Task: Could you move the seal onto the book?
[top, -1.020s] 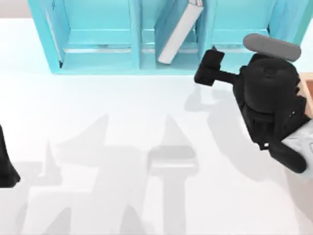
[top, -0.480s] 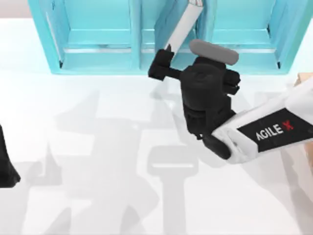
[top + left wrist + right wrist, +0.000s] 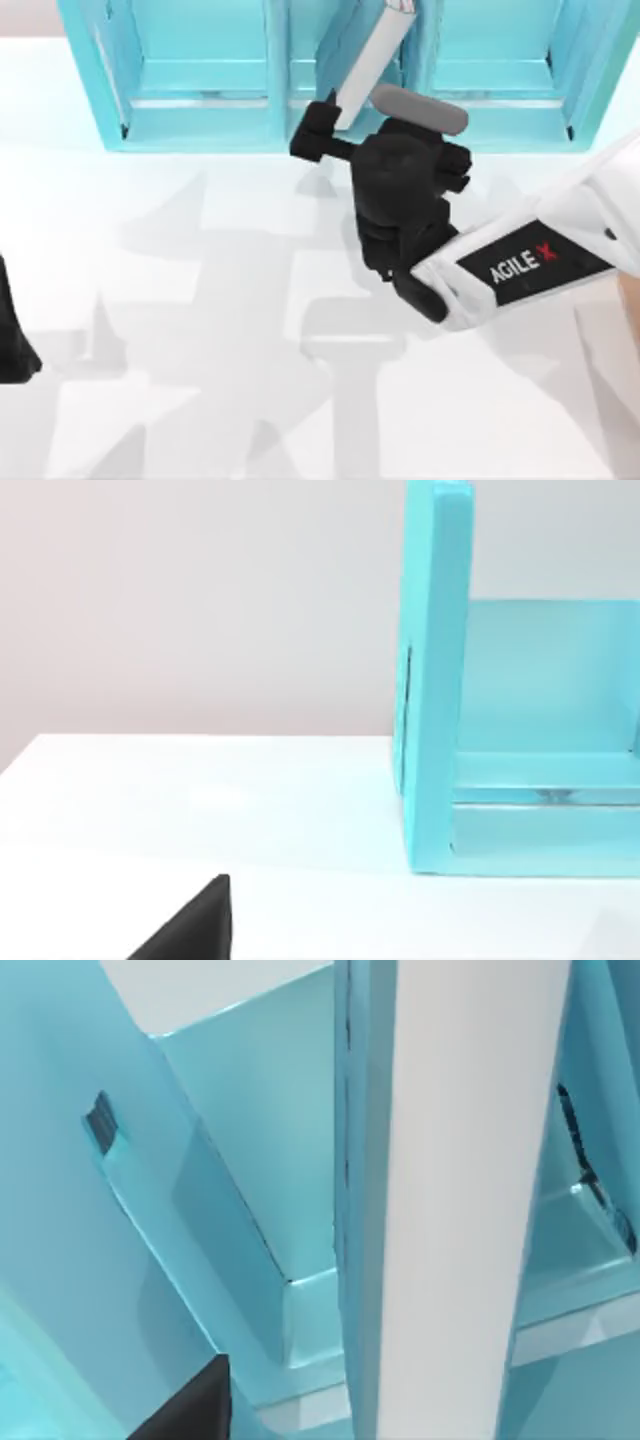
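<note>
Right claw [image 3: 318,133] at upper centre, finger state unclear, beside thick teal-blue hardcover book [image 3: 367,62] — stiff, heavy, leaning in teal shelf unit [image 3: 200,110]; grip its spine edge.

The right arm [image 3: 520,262] has swung from the 3 o'clock edge of the table toward its centre and back edge. One second ago the right gripper [image 3: 318,131] hung at about 1 o'clock, in front of the right bay of the shelf unit [image 3: 200,110]. It now sits at 12 o'clock, at the lower end of the leaning book [image 3: 368,55]. Over the last half second it only edged further toward 11 o'clock. The arm's shadows on the table have shifted with it.
</note>
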`<action>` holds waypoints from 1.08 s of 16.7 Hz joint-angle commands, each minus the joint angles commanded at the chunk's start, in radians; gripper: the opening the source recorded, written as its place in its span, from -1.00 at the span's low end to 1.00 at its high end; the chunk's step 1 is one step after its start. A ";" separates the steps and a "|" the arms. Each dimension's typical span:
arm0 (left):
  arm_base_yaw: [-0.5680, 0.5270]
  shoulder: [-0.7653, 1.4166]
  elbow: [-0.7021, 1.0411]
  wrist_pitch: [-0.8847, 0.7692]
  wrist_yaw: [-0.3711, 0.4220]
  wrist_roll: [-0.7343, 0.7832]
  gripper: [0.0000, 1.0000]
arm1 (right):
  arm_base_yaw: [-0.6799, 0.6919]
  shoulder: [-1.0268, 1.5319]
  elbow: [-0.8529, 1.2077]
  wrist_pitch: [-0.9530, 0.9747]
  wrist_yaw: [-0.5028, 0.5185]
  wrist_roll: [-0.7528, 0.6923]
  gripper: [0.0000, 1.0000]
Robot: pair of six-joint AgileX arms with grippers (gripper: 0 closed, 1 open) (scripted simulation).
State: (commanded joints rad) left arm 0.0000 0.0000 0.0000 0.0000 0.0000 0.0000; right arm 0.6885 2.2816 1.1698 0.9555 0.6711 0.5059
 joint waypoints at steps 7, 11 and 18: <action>0.000 0.000 0.000 0.000 0.000 0.000 1.00 | -0.021 0.046 0.070 -0.029 -0.020 -0.002 1.00; 0.000 0.000 0.000 0.000 0.000 0.000 1.00 | -0.071 0.165 0.296 -0.115 -0.068 -0.016 1.00; 0.000 0.000 0.000 0.000 0.000 0.000 1.00 | -0.123 0.258 0.466 -0.193 -0.118 -0.025 1.00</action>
State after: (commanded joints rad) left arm 0.0000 0.0000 0.0000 0.0000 0.0000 0.0000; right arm 0.5658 2.5394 1.6360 0.7624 0.5529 0.4808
